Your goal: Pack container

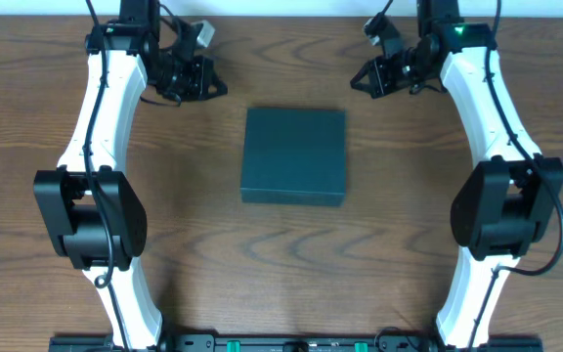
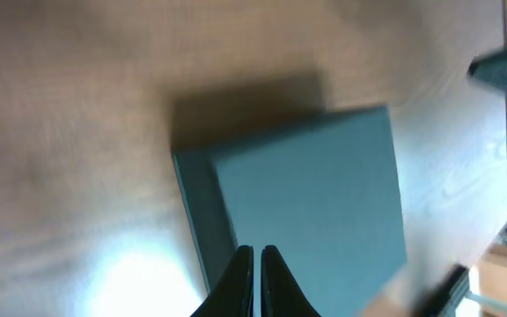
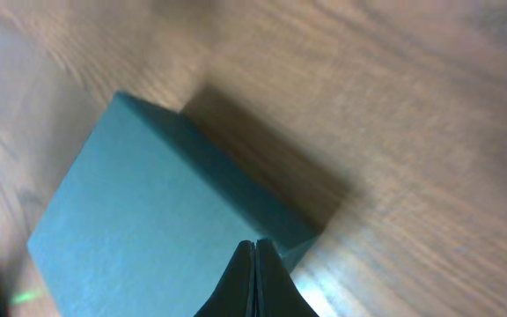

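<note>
While closed, container (image 1: 294,154) on table (image 1: 291,284).

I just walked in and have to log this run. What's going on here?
Nothing is being handled at this moment. A dark green box sits with its lid closed in the middle of the wooden table. The left tool and the right tool are both shut and empty. They are near the far side of the table, one on each side of the box, and neither touches it. No items to pack show in any view.
</note>
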### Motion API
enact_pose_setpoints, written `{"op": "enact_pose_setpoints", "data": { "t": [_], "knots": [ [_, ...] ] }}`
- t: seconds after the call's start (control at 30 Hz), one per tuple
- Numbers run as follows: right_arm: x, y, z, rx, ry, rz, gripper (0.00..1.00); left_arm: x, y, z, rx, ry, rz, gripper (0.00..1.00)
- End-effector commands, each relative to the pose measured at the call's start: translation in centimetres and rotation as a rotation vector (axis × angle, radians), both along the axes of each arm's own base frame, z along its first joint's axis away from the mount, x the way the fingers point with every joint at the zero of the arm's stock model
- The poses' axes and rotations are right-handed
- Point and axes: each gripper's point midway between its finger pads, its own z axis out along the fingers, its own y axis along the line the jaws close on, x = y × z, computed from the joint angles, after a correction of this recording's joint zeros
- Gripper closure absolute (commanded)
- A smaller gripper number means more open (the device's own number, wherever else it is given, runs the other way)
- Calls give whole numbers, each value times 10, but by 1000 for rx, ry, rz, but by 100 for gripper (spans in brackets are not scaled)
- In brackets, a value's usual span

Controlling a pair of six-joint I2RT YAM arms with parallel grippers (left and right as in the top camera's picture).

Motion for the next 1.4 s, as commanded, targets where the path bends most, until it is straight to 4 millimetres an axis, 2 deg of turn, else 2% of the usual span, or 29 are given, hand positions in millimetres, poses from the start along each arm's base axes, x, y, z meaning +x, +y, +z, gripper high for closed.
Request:
{"op": "enact_pose_setpoints", "data": {
  "t": [0.0, 0.2, 0.4, 0.5, 0.67, 0.77, 0.83, 0.93, 1.13, 1.2, 1.37],
  "knots": [
    [4, -3, 13, 15, -23, -29, 99, -11, 5, 15, 19, -1, -4, 94],
    [-6, -3, 22, 29, 28, -68, 99, -40, 7, 36, 69, 19, -20, 94],
    [-31, -4, 67, 20, -22, -52, 98, -65, 17, 81, 148, -94, -30, 94],
    [-52, 2, 96, 17, -58, -21, 98, -90, 18, 104, 157, -135, -64, 94],
    [-94, 18, 129, -47, -95, 18, 98, -135, 19, 135, 170, -216, -105, 94],
    [-126, 37, 144, -66, -101, 79, 98, -164, 20, 144, 172, -259, -107, 94],
    [-143, 45, 149, -91, -110, 105, 98, -185, 21, 144, 176, -285, -115, 94],
    [-163, 51, 148, -129, -112, 110, 98, -210, 22, 135, 178, -314, -115, 94],
    [-206, 35, 121, -180, -87, 69, 98, -248, 23, 101, 174, -356, -109, 94],
    [-226, 24, 104, -181, -92, 38, 99, -257, 20, 89, 151, -361, -109, 94],
    [-275, 0, 53, -161, -98, -54, 98, -262, 20, 61, 137, -305, -74, 94]
  ]
}}
